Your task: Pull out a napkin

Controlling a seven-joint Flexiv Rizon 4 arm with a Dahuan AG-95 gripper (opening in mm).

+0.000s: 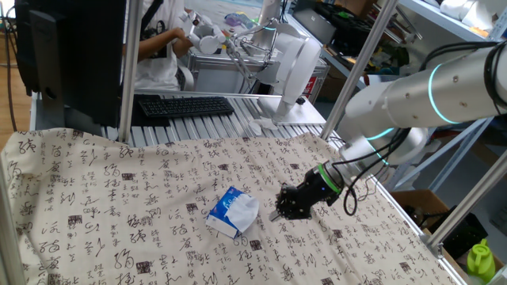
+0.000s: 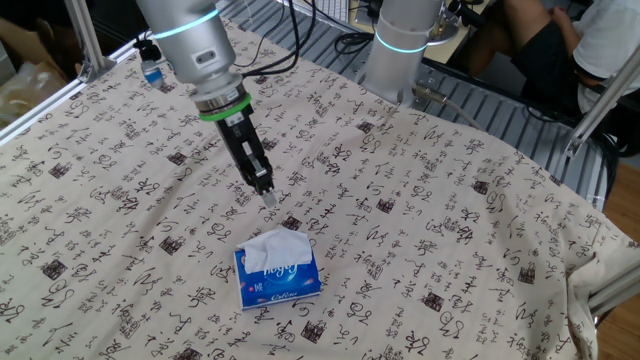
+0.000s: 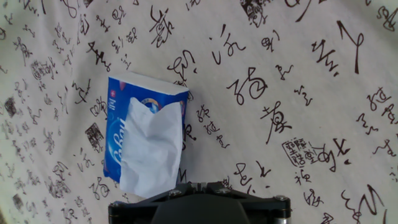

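Observation:
The napkin (image 2: pixel 277 245) is a crumpled white sheet sticking out of the top of a blue-and-white tissue pack (image 2: pixel 283 287) that lies flat on the printed cloth. In the hand view the napkin (image 3: pixel 152 149) spreads over the pack (image 3: pixel 115 134) at the lower left. In one fixed view the napkin (image 1: pixel 245 208) rises from the pack (image 1: pixel 224 215). My gripper (image 2: pixel 268 197) points down at the cloth just beyond the pack, a short gap from the napkin. Its jaws are shut with nothing between them. It also shows low over the cloth (image 1: pixel 277 214) and at the frame bottom (image 3: pixel 196 185).
A cloth with black calligraphy (image 2: pixel 450 230) covers the table. A second arm's white base (image 2: pixel 403 50) stands at the back edge. A keyboard (image 1: pixel 186 105) lies beyond the cloth. A metal frame post (image 1: pixel 127 71) rises at the table's edge.

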